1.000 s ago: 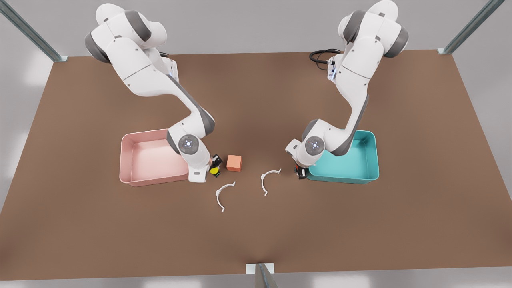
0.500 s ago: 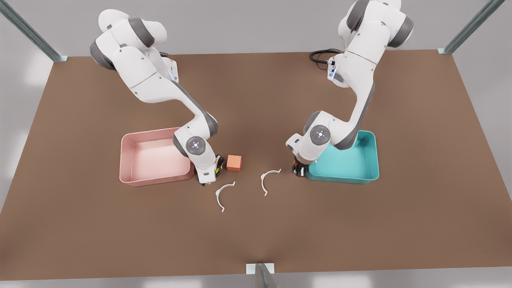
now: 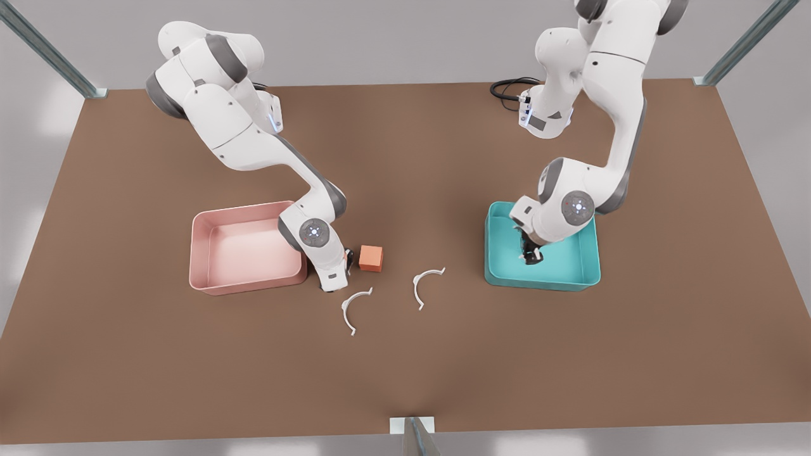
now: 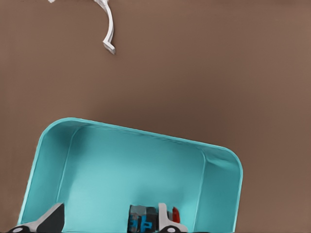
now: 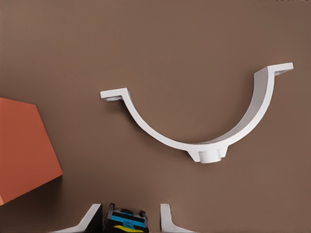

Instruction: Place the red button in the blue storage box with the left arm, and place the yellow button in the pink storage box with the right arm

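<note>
Since the earlier frames the left gripper (image 3: 530, 255) has lifted away from the table edge of the blue storage box (image 3: 589, 269) and swung in over its floor, bringing the red button (image 4: 175, 215) there; the right gripper (image 3: 338, 278) has shifted only slightly, staying low between the pink storage box (image 3: 201, 266) and the orange cube (image 3: 370, 258).

Progress, as I judge it: the left half is finished, since the red button has been let go inside the teal tub; the right half is less far on, the yellow button (image 5: 125, 224) being not yet gripped and outside the pink tub, which lies just beside the jaws on the side away from the cube.

Left jaws: open, the red button released, its red cap peeking past one white finger (image 4: 165, 218) in the left wrist view, with a dark blue-marked base between the fingers; the tub's floor spreads out beyond the fingertips. Right jaws: still open around the yellow button, of which a yellow stripe and a black top with a blue fleck show between the white fingers (image 5: 167, 218); a white curved bracket (image 5: 204, 141) lies on the table ahead of the fingertips, and a second one (image 3: 426, 283) rests well apart from both grippers.
</note>
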`<state>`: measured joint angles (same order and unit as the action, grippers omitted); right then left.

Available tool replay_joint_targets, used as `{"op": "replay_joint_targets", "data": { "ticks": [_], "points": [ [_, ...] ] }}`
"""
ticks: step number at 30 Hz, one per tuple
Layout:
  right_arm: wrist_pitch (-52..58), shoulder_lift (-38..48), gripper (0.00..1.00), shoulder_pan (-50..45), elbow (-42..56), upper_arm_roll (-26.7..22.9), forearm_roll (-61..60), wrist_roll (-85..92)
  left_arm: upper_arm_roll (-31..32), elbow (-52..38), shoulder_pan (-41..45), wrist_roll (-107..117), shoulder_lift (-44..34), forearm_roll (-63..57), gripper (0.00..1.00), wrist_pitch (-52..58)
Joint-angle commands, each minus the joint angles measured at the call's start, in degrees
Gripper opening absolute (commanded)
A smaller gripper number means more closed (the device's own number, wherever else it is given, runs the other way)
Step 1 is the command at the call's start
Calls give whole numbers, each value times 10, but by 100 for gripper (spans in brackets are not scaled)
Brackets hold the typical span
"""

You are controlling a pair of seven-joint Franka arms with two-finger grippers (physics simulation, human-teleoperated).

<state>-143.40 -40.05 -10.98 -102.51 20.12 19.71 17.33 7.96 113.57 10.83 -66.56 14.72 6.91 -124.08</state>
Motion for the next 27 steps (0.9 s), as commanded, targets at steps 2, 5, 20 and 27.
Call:
{"op": "replay_joint_targets", "data": {
  "ticks": [2,5,20,27],
  "points": [
    [-3,1,34,-1,0,0,2,29,-15,-153,-12,654,-5,32,100,134],
    [4,27,35,8,4,1,1,28,-106,-304,-12,670,-10,-24,100,258],
    [125,337,38,465,-264,384,-4,-208,-116,-384,-5,790,-3,-79,100,315],
    [145,316,100,589,-219,485,-5,-207,-114,-381,2,790,2,-72,100,316]
  ]
}}
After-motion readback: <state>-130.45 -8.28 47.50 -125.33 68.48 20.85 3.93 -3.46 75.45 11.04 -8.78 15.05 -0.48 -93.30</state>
